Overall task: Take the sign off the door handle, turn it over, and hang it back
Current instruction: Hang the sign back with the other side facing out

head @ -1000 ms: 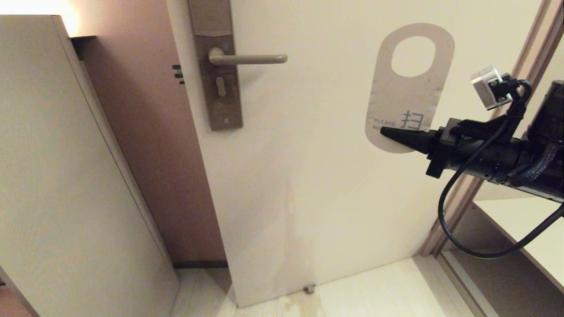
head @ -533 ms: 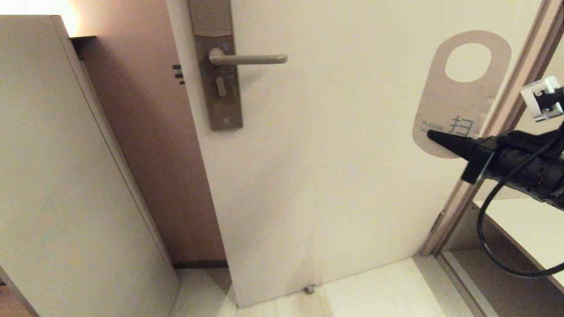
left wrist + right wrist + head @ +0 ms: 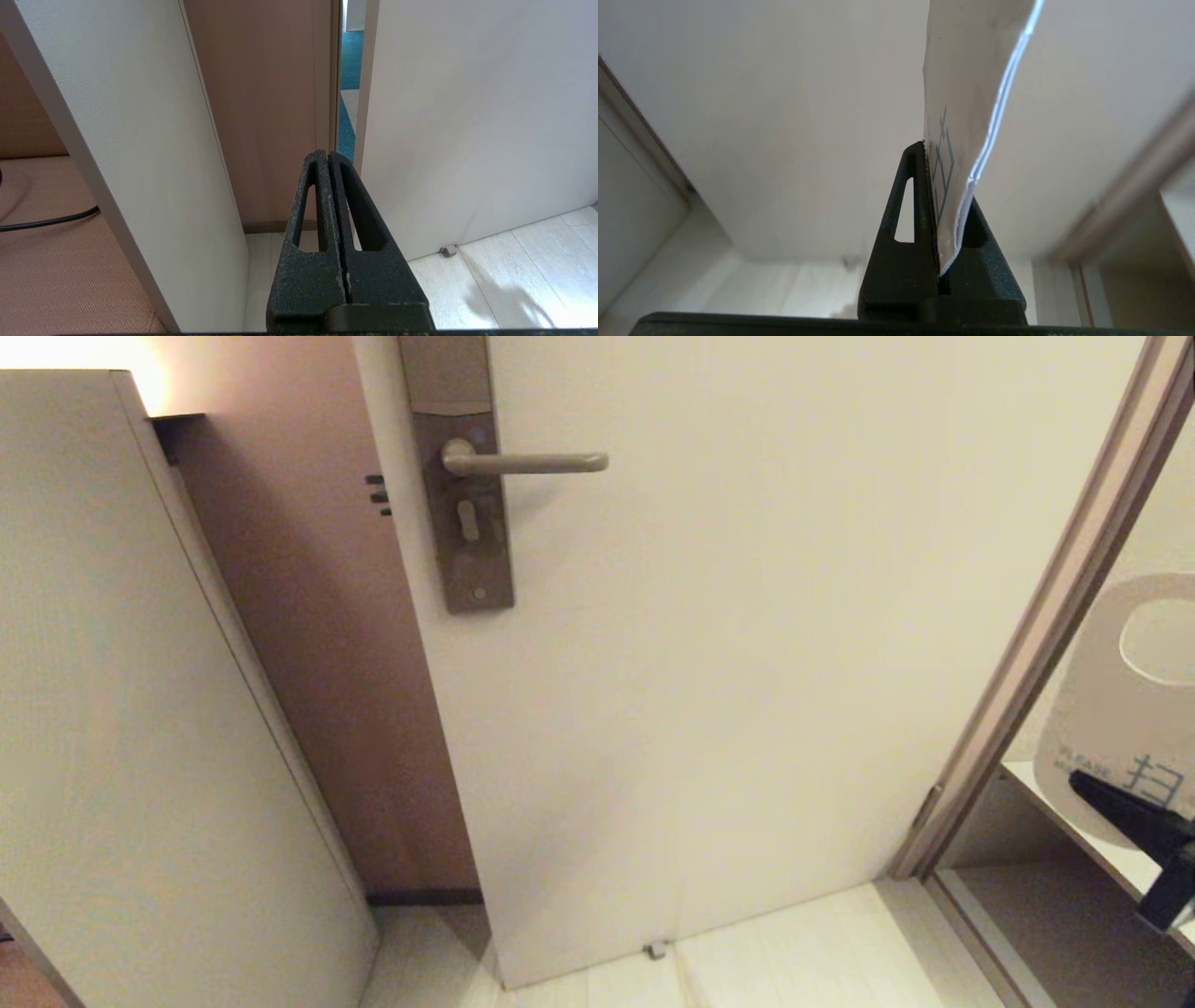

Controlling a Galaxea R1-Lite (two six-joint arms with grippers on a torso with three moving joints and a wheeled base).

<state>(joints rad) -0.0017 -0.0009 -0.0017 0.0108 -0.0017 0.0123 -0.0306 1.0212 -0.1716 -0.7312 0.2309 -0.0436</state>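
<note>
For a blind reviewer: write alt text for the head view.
At the lower right edge, the black right gripper pinches the bottom of a white rounded card sign with an oval hole. On the pale door, the brownish-grey metal lever handle is bare.

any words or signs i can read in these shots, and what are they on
"PLEASE" - on the white face of the sign, low down, head view.
"扫" - large blue-grey character on the same face, right of "PLEASE".
A second line under "PLEASE" is cut off by the right gripper, whose jaws are shut on the sign; unreadable.
Right wrist view: the character shows edge-on, not legible.
Door handle and its plate: no text.
</note>
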